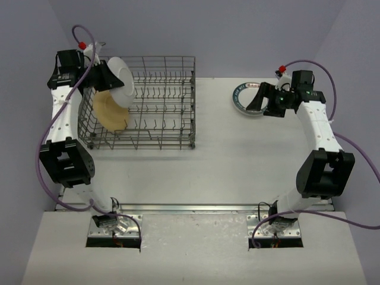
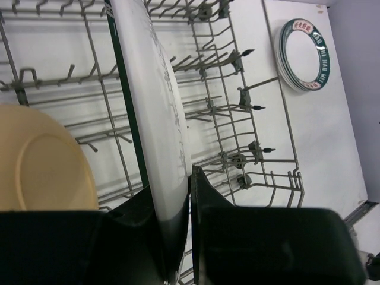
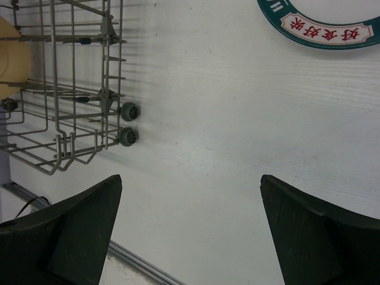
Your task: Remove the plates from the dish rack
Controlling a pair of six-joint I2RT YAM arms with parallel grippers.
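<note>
Table (image 1: 237, 154): bare room between rack (image 1: 166, 127) and stack (image 1: 240, 98). Rack's left end holds tan plate (image 1: 110, 113) and white plate (image 1: 122, 77), on edge. My left fingers (image 1: 108, 75) pinch its rim. Lift straight up, clearing tines and wall, before swinging right. Right fingers (image 1: 260, 100) wide apart, empty, over stack.

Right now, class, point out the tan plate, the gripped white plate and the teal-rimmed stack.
tan plate (image 1: 110, 113): top external view, its face.
white plate (image 2: 155, 119): left wrist view, its white surface.
teal-rimmed stack (image 2: 304, 54): left wrist view, white centre.
</note>
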